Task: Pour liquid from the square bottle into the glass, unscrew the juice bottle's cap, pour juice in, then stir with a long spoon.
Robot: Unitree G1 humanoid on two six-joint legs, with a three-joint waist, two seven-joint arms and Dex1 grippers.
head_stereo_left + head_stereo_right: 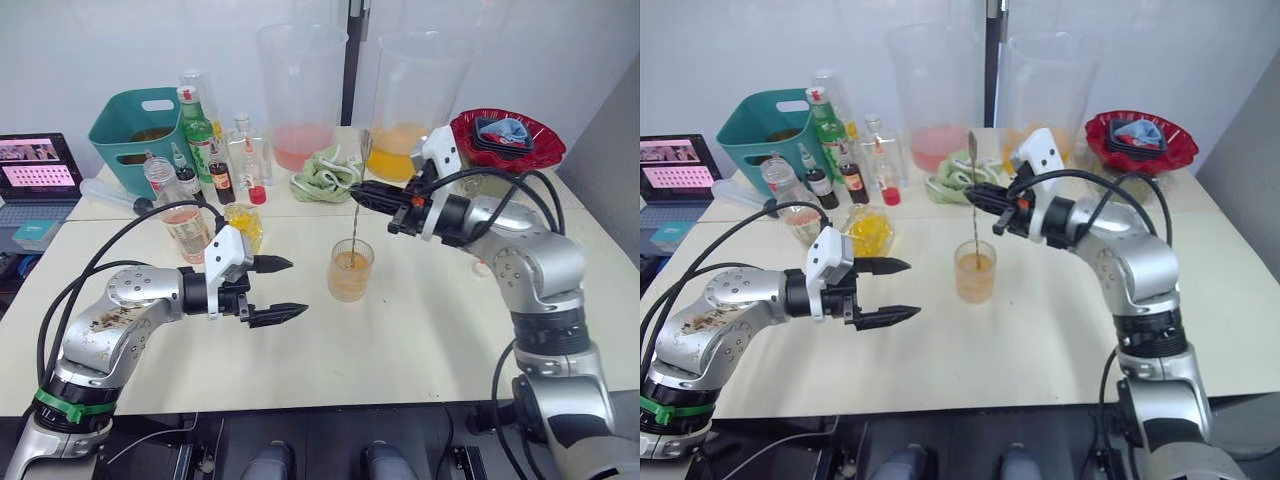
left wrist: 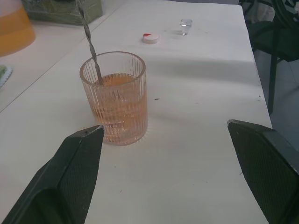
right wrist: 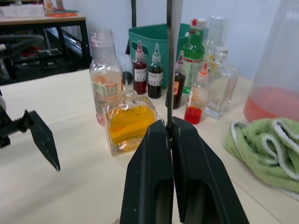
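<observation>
In one glass point(image 1: 350, 270), right fingers point(image 1: 362, 194) pinch one spoon point(image 1: 352, 233); left fingers point(image 1: 276, 290) gape empty.

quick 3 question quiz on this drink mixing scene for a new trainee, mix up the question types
1. True or false: the right gripper is shut on the long spoon.
2. Where does the spoon's lower end sit?
A. in the ribbed glass
B. in the green cloth
C. flat on the table
3. Fill in: the left gripper is ____ and holds nothing.

Key
1. True: its fingers pinch the handle.
2. A: it dips into the orange drink.
3. open: it is beside the glass, not touching it.
</observation>
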